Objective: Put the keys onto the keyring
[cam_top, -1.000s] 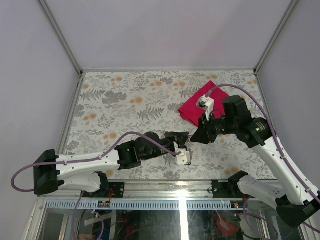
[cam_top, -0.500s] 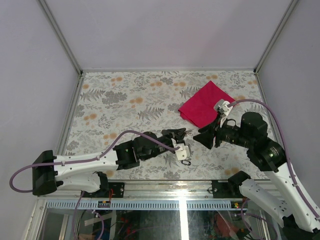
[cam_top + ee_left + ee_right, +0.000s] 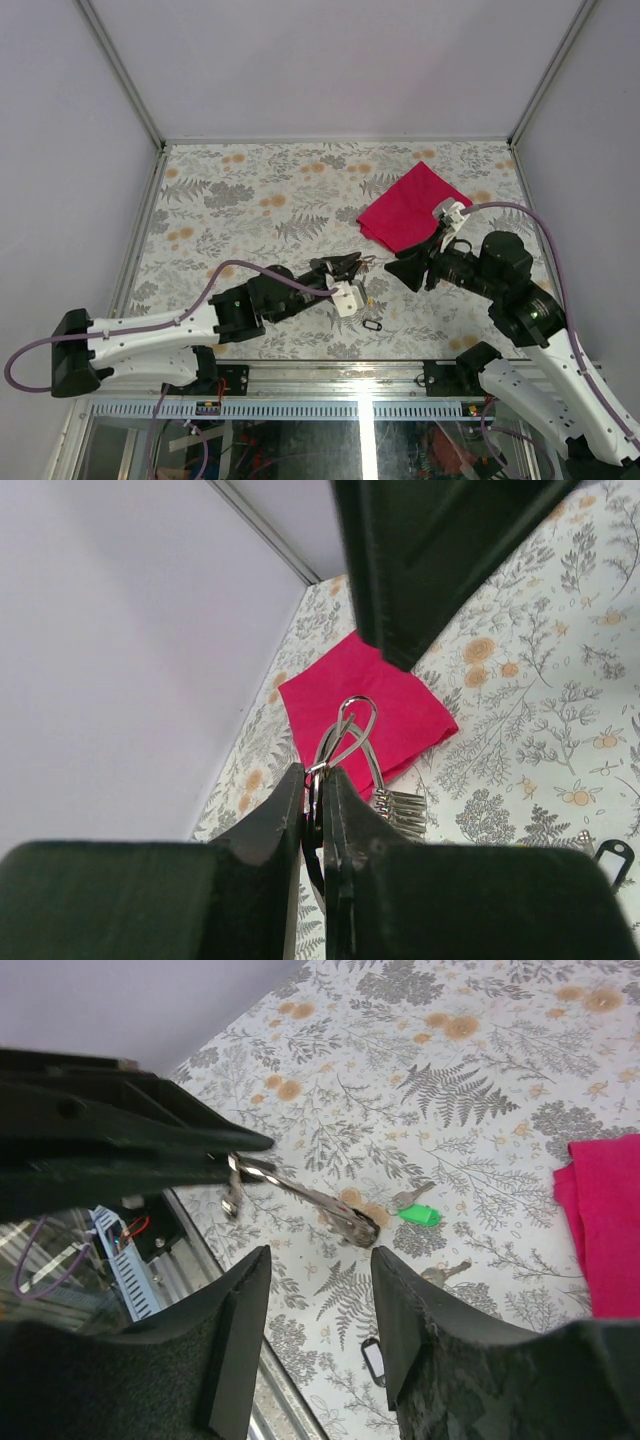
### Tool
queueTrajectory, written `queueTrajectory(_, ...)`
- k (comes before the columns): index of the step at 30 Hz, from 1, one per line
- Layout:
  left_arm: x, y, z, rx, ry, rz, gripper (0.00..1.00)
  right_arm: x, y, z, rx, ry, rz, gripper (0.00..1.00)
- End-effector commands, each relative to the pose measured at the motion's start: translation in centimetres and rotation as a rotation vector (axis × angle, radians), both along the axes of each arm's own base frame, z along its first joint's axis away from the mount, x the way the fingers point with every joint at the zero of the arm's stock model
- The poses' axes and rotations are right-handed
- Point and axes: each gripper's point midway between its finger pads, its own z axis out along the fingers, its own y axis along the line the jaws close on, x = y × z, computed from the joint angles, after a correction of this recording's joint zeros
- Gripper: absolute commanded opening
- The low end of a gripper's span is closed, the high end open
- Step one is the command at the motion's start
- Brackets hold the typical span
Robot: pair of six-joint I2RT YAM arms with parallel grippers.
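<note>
My left gripper [image 3: 314, 772] is shut on the thin silver keyring [image 3: 350, 725], whose loop sticks out past the fingertips with a bunch of metal keys [image 3: 400, 812] hanging under it. In the top view the left gripper [image 3: 350, 268] hovers over the table's near middle. My right gripper [image 3: 320, 1260] stands open and empty, facing the left one [image 3: 110, 1150] a short way off; in the top view it [image 3: 402, 272] is just to the right. One black-framed key tag with a pale centre [image 3: 373, 1360] [image 3: 372, 325] lies loose on the table below them.
A red cloth [image 3: 410, 205] lies at the back right. A green tag with a key [image 3: 420, 1215] and another key [image 3: 443, 1274] show on the floral tabletop [image 3: 250, 190]. The table's front edge and metal rail [image 3: 330, 370] run close in front of the black tag.
My right gripper opened. The black tag now lies on the table near the front edge. The left gripper shifted slightly left.
</note>
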Motion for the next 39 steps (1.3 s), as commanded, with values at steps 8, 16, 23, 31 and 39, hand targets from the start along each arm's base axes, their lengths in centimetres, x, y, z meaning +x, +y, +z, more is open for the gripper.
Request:
queueTrajectory(8, -2.5, 2.8, 6.1, -0.223, 0.052, -0.063, 0.00, 0.2, 0.6, 0.3, 0.102, -0.282, 0.047, 0.58)
queueTrajectory(16, -4.0, 3.8, 7.5, -0.239, 0.066, -0.123, 0.00, -1.4, 1.9, 0.6, 0.234, -0.525, 0.171, 0.58)
queueTrajectory(23, -4.3, 3.4, 7.6, -0.234, 0.099, -0.142, 0.00, -2.4, 3.5, -0.1, 0.265, -0.563, 0.311, 0.59)
queueTrajectory(31, -4.4, 3.4, 8.1, -0.236, 0.096, -0.151, 0.00, -2.2, 4.2, -0.9, 0.237, -0.575, 0.367, 0.49)
queueTrajectory(39, -4.4, 3.2, 8.3, -0.236, 0.094, -0.154, 0.00, -1.9, 5.2, -2.3, 0.198, -0.517, 0.415, 0.41)
